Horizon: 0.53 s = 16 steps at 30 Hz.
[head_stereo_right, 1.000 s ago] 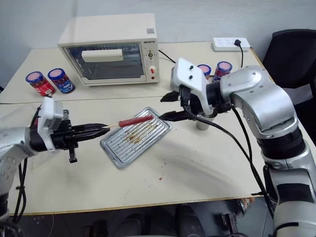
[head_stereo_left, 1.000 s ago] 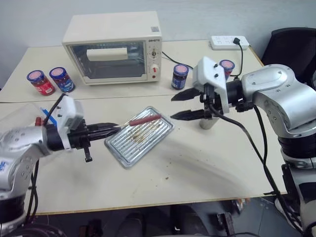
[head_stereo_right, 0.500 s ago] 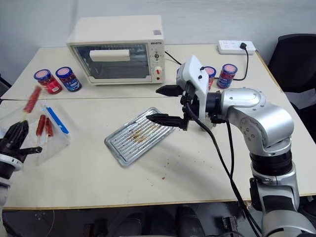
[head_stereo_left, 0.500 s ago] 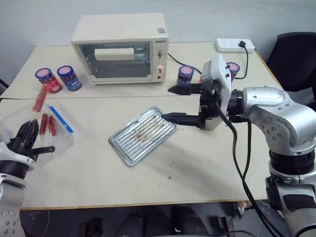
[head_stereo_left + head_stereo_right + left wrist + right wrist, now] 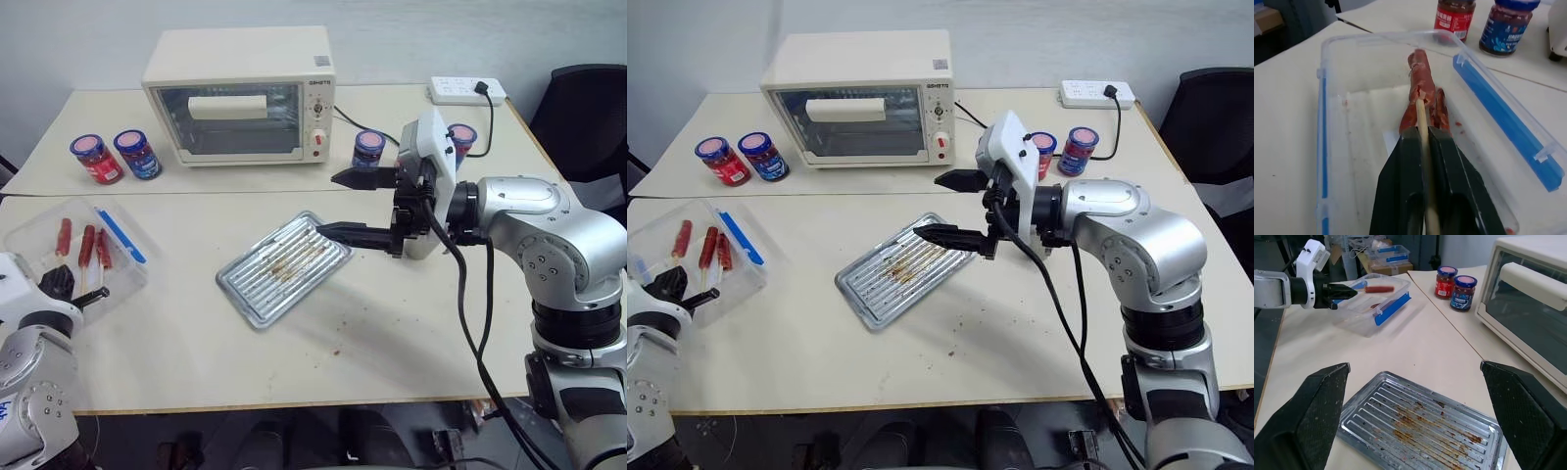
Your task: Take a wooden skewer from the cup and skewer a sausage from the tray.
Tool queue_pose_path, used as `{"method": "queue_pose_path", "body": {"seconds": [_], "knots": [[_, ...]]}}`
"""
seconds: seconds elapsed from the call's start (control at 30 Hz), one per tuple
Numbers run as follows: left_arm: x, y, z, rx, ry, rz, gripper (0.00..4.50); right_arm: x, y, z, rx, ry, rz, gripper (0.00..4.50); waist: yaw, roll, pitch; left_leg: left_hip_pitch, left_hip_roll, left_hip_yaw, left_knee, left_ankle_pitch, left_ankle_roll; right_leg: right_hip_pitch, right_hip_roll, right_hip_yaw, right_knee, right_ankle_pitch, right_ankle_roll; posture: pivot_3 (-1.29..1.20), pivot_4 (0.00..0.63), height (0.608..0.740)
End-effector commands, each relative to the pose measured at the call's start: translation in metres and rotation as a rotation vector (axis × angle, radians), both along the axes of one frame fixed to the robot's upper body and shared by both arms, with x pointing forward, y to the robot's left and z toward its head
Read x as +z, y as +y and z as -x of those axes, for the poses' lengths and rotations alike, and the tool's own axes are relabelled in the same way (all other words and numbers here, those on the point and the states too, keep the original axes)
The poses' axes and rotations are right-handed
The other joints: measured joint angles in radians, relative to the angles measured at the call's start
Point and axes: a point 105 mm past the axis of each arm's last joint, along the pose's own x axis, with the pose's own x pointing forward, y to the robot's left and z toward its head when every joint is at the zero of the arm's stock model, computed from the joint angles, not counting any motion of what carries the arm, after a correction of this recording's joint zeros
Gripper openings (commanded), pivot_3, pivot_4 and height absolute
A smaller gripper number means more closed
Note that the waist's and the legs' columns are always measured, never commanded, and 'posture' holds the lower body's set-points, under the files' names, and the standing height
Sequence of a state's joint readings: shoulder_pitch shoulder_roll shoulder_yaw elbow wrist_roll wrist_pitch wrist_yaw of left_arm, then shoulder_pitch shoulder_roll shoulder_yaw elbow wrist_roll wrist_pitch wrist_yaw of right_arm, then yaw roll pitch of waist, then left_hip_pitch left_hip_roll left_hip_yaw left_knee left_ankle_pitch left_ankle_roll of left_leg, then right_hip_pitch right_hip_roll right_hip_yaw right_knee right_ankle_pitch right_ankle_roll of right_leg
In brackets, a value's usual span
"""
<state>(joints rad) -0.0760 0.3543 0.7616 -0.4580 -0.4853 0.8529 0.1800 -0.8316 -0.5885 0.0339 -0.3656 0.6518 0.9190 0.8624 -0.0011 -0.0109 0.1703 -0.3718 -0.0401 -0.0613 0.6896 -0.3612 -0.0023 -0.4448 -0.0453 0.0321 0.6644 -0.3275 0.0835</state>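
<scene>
The silver tray (image 5: 284, 269) lies mid-table with brown stains and no food on it. My right gripper (image 5: 328, 204) hangs wide open just above its far right corner, with nothing between the fingers. At the far left my left gripper (image 5: 1422, 129) is shut on the wooden skewer (image 5: 1421, 115). A dark-red sausage (image 5: 1421, 78) is stuck on the skewer's tip and lies inside the clear plastic box (image 5: 29, 227), beside two other sausages (image 5: 93, 247). The cup is hidden behind my right hand.
A cream toaster oven (image 5: 240, 93) stands at the back. Red and blue jars (image 5: 113, 159) sit at the back left, and two more jars (image 5: 369, 149) stand behind my right hand. A power strip (image 5: 465, 90) lies at the far right, next to a black chair (image 5: 588, 98).
My left gripper has carried the skewered sausage from over the tray far to the left and lowered it into the clear box. My right gripper has opened wider.
</scene>
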Motion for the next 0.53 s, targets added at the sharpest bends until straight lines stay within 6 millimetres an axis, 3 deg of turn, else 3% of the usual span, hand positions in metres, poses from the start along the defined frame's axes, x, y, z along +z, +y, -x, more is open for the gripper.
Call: {"method": "queue_pose_path", "body": {"seconds": [0.03, 0.1, 0.23, 0.37, 0.53], "knots": [[0.020, 0.006, 0.006, -0.004, -0.036, -0.068, 1.47, 0.007, -0.003, 0.006, 0.011, -0.051, -0.010, 4.50, -0.001, 0.000, 0.000, 0.000, 0.000, 0.000, 0.000, 0.000, 0.000, 0.000, 0.000, 0.000, 0.000, 0.000, 0.000, 0.00, 0.150, 0.740], [0.030, 0.009, 0.012, -0.034, -0.058, -0.071, 1.88, 0.006, -0.003, 0.006, 0.012, -0.052, -0.005, 4.50, -0.001, 0.000, 0.000, 0.000, 0.000, 0.000, 0.000, 0.000, 0.000, 0.000, 0.000, 0.000, 0.000, 0.000, 0.000, 0.00, 0.150, 0.740], [0.041, 0.013, 0.034, -0.084, -0.069, -0.083, 1.88, 0.004, -0.005, 0.005, 0.019, -0.052, 0.006, 4.50, -0.003, 0.000, 0.000, 0.000, 0.000, 0.000, -0.002, 0.000, 0.000, 0.000, 0.000, 0.000, -0.002, 0.000, 0.000, 0.00, 0.150, 0.740], [0.042, 0.025, 0.079, -0.126, -0.017, -0.094, 1.88, 0.004, -0.004, 0.003, 0.037, -0.045, 0.013, 4.50, -0.010, -0.001, 0.000, 0.000, 0.001, 0.000, -0.003, 0.000, -0.001, 0.000, 0.000, 0.001, -0.003, 0.000, 0.000, 0.00, 0.150, 0.740], [0.041, 0.040, 0.113, -0.077, 0.056, -0.119, 1.88, 0.008, -0.001, -0.003, 0.051, -0.032, 0.016, 4.50, -0.012, -0.001, 0.000, 0.001, 0.001, 0.000, -0.005, 0.000, -0.001, 0.000, 0.000, 0.000, -0.004, 0.000, -0.001, 0.00, 0.150, 0.740]]}}
